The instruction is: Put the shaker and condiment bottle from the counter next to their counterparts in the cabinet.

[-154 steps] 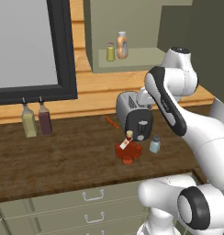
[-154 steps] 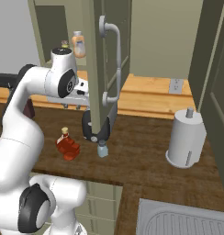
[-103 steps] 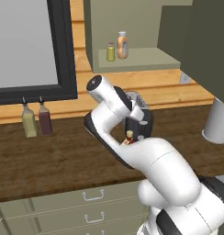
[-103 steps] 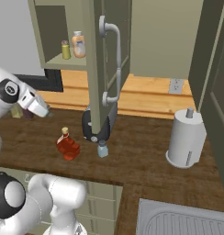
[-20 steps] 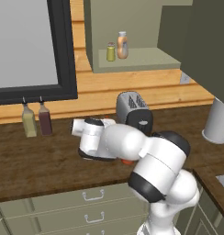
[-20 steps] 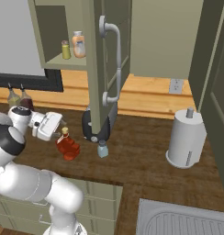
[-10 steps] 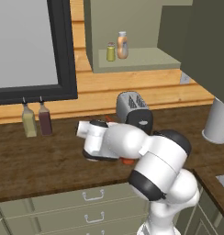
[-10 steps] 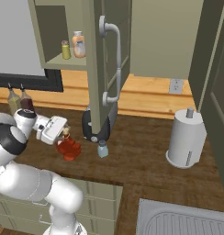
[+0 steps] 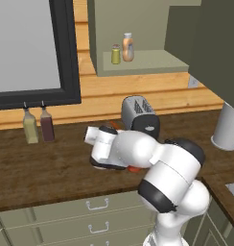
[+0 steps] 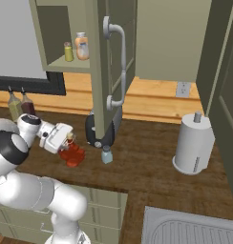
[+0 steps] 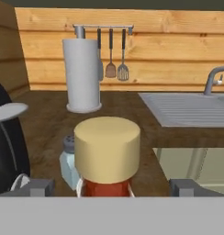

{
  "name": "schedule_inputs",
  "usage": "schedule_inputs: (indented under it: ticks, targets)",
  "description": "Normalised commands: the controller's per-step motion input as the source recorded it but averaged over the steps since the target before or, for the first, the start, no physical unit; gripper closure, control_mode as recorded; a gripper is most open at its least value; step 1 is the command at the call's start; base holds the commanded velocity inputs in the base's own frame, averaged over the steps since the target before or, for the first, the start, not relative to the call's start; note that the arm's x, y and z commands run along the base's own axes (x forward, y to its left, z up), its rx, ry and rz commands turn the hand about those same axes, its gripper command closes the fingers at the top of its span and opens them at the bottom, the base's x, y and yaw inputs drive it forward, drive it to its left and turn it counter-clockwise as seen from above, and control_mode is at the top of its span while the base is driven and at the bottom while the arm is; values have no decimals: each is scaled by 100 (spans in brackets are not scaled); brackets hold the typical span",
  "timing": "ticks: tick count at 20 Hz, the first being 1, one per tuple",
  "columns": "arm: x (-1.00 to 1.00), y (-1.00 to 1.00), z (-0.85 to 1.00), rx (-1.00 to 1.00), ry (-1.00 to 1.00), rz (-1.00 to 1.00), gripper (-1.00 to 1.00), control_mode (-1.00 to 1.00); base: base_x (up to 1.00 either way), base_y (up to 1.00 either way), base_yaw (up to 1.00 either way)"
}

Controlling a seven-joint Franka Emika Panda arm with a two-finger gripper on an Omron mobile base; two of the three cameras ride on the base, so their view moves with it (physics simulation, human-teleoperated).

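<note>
- Since 0.5 s ago the hand [image 10: 67,139] has edged closer to the condiment bottle [image 10: 72,152], so that its white body now sits right at the bottle's neck in the right base view; bottle and shaker have not shifted.
- In the hand view the bottle's cork stopper [image 11: 107,154] stands squarely between the 2 spread fingertips [image 11: 38,187], 1 on each side with clear gaps, so the hand is open and holds nothing.
- The bottle stands upright on the desk [image 10: 152,167], just left of the black toaster [image 10: 97,131].
- The shaker [image 10: 106,155] stands upright on the desk beside the bottle, in front of the toaster and apart from both; in the hand view it peeks out behind the bottle.
- In the cabinet [image 9: 138,62], the yellow-green shaker [image 9: 116,54] and the orange bottle [image 9: 128,47] stand side by side on the shelf.
- A paper towel roll [image 10: 193,144] stands further right on the desk, well apart.
</note>
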Motion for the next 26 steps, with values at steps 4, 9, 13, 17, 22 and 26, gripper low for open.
schedule_inputs:
  ticks: [4,9,13,17,22,26]
  targets:
    - [0,0,-6,3,0,0,100,-100,0,0,0]
    - [0,0,3,0,-1,0,100,-100,0,0,0]
    - [0,10,35,-4,-4,5,100,-100,0,0,0]
    - [-7,15,37,-5,-3,10,100,-100,0,0,0]
    - [-18,12,28,-3,-7,13,100,-100,0,0,0]
    - [-11,3,27,0,-4,14,100,-100,0,0,0]
